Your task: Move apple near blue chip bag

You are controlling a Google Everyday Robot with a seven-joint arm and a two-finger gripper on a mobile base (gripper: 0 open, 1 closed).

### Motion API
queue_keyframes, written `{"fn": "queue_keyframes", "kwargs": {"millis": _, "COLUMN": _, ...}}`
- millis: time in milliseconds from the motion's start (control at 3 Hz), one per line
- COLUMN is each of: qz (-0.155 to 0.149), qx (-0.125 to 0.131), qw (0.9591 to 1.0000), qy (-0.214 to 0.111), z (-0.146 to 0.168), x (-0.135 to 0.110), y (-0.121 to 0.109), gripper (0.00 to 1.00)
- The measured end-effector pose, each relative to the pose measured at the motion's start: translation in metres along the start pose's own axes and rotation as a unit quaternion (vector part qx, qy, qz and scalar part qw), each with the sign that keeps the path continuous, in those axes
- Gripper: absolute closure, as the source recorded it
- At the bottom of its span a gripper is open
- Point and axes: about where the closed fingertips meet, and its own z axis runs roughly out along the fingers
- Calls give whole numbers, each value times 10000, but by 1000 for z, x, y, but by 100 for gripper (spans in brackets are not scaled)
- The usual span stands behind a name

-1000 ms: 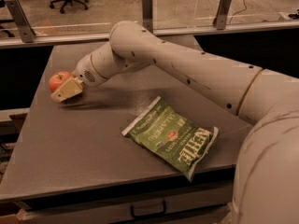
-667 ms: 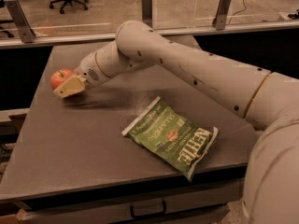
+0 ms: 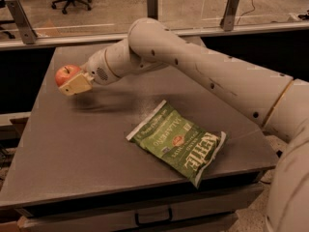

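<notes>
Tool (image 3: 73, 82), gripping the round red apple (image 3: 64, 74), has carried it slightly up above the grey tabletop (image 3: 72, 144), well apart from the green foil chip bag (image 3: 177, 142); transport looks begun.

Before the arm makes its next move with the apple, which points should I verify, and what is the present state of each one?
1. Grip: ok. The gripper is shut on the apple, at the far left of the table.
2. Apple lifted off the table: ok, it seems; a shadow lies below the gripper.
3. Blue chip bag located: not ok. No blue bag is in view.
4. Green chip bag out of the way: ok. It lies flat mid-table, apart from the gripper.
5. Where to put the apple down: cannot tell.
</notes>
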Motion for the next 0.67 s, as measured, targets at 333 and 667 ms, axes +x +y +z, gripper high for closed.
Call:
{"fn": "queue_keyframes", "kwargs": {"millis": 333, "qz": 0, "qx": -1, "qw": 10000, "qy": 1, "z": 0, "x": 0, "y": 0, "gripper": 100}}
{"fn": "queue_keyframes", "kwargs": {"millis": 667, "qz": 32, "qx": 261, "qw": 9996, "qy": -42, "z": -13, "x": 4, "y": -5, "gripper": 100}}
